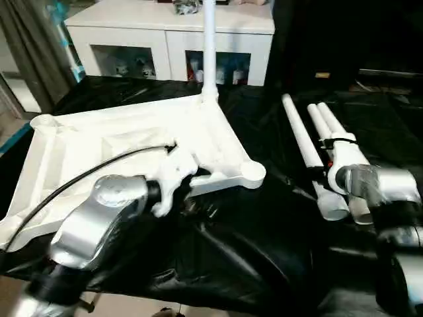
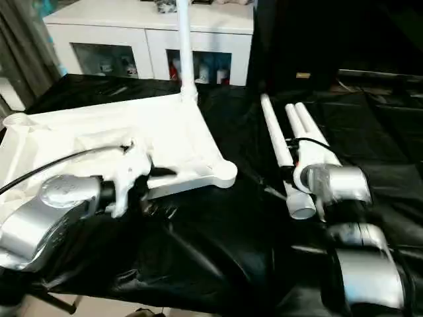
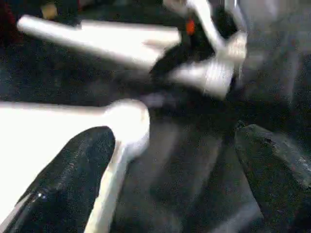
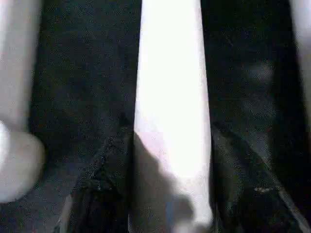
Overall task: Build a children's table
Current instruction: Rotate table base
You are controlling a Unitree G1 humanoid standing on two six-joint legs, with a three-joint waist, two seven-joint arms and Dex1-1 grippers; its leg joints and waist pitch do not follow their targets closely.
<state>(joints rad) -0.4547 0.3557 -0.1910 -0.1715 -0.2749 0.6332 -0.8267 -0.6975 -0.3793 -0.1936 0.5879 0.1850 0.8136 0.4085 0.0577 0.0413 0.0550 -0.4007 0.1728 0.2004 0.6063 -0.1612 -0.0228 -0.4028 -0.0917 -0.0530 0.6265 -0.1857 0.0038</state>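
A white plastic tabletop [image 1: 119, 152] lies on a glossy black sheet [image 1: 251, 251] covering the table. One white leg [image 1: 209, 46] stands at its far corner; three more white legs [image 1: 310, 142] lie to the right. Both forearms [image 1: 99, 224] are shiny silver. Behind stands a white cabinet [image 1: 172, 33], with a grey curtain [image 1: 30, 46] at far left.

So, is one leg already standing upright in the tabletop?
Yes. One leg stands upright in the far corner socket of the tabletop.
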